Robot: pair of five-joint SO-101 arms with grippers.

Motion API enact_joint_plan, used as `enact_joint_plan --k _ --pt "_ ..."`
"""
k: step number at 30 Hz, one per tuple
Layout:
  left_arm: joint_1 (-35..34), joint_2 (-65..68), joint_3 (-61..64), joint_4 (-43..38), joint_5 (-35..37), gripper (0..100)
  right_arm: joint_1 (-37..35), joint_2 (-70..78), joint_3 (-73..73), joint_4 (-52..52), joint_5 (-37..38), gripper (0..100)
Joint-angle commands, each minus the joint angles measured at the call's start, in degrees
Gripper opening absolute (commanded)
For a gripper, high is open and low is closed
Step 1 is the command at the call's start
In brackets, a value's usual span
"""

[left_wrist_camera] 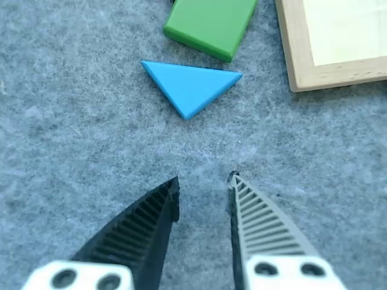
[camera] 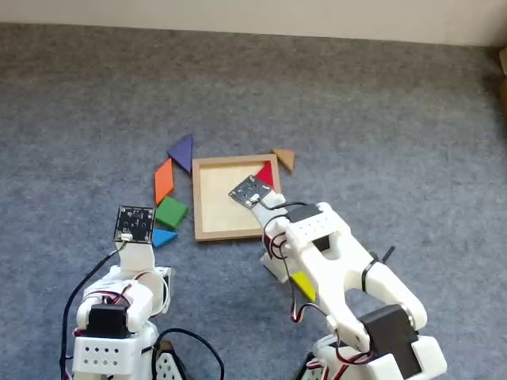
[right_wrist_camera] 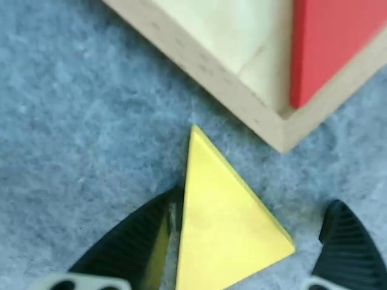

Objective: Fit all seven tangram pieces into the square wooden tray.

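The square wooden tray (camera: pixel 207 234) lies mid-carpet with a red piece (camera: pixel 265 172) along its right side. My left gripper (left_wrist_camera: pixel 204 179) hovers open over bare carpet, just short of the blue triangle (left_wrist_camera: pixel 190 87), with the green square (left_wrist_camera: pixel 210 24) beyond it. My right gripper (right_wrist_camera: pixel 254 202) is open around the yellow triangle (right_wrist_camera: pixel 224 229), which lies on the carpet by a tray corner (right_wrist_camera: pixel 275 130). One finger touches the triangle's edge and the other stands apart. Part of the yellow triangle (camera: pixel 303 284) shows under the right arm.
An orange parallelogram (camera: pixel 163 180) and a purple triangle (camera: pixel 182 150) lie left of the tray. A brown triangle (camera: pixel 283 158) sits off its far right corner. The right arm (camera: pixel 317 237) reaches over the tray's near right corner. Carpet stretches all around.
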Motion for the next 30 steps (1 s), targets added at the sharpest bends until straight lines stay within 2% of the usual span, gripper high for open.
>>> enact_joint_plan --k 1,10,15,20,25,30 --pt "-0.8 -2.5 1.1 0.4 0.4 14 1.5 0.0 0.3 3.3 -1.8 34.9" --pt "-0.8 -2.5 1.1 0.4 0.4 14 1.6 0.0 0.5 3.6 -3.4 34.9" --pt "-0.8 -2.5 1.1 0.4 0.4 14 1.6 0.5 0.4 3.6 -3.4 29.9" --pt "-0.8 -2.5 1.1 0.4 0.4 14 1.7 0.5 0.5 3.7 -3.4 29.8" --pt "-0.8 -2.5 1.1 0.4 0.4 14 2.0 0.5 0.0 9.5 -3.4 29.9" --pt "-0.8 -2.5 1.1 0.4 0.4 14 1.9 0.5 0.0 10.1 -3.5 30.0"
